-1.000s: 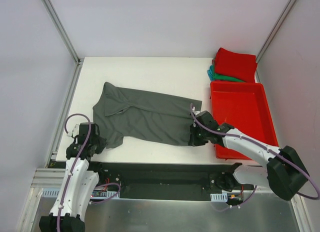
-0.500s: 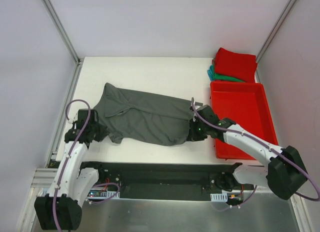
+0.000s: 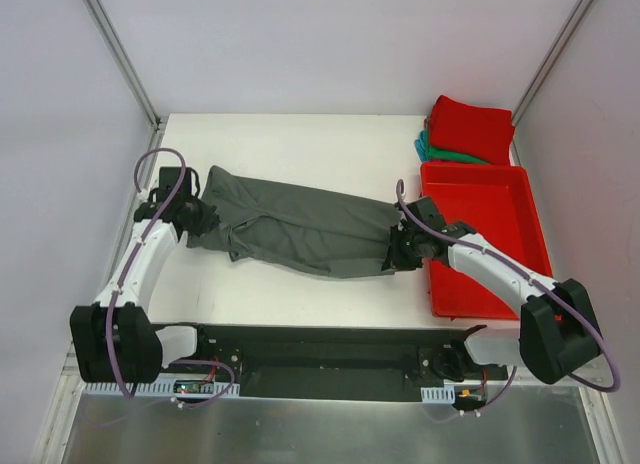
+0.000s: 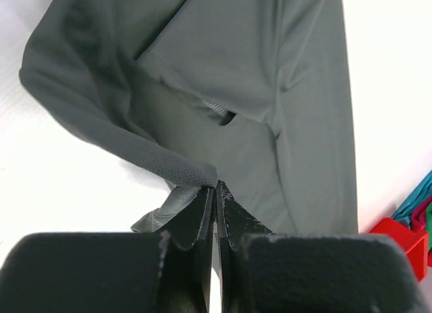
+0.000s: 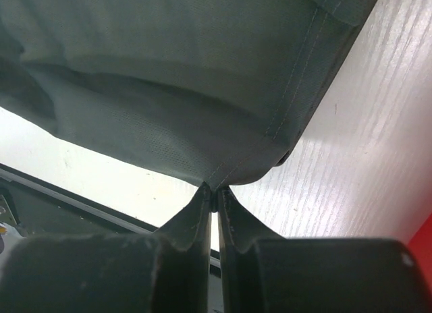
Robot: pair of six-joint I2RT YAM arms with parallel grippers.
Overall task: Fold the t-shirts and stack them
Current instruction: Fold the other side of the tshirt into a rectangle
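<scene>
The charcoal-grey t-shirt (image 3: 300,229) is lying as a long, rumpled band across the middle of the white table (image 3: 300,144). Up close its soft knit is showing a fine mesh weave and stitched hems. The left gripper (image 4: 216,191) is pinching a perforated edge of it, and the right gripper (image 5: 214,191) is clamping a hem corner the same way. The folded red t-shirt (image 3: 470,127) is resting on the teal t-shirt (image 3: 432,149) at the far right corner, behind the glossy, rigid red tray (image 3: 480,209). Compared with a second ago, both grippers are sitting farther from the bases. The grey shirt is looking narrower, its near edge drawn up and over.
</scene>
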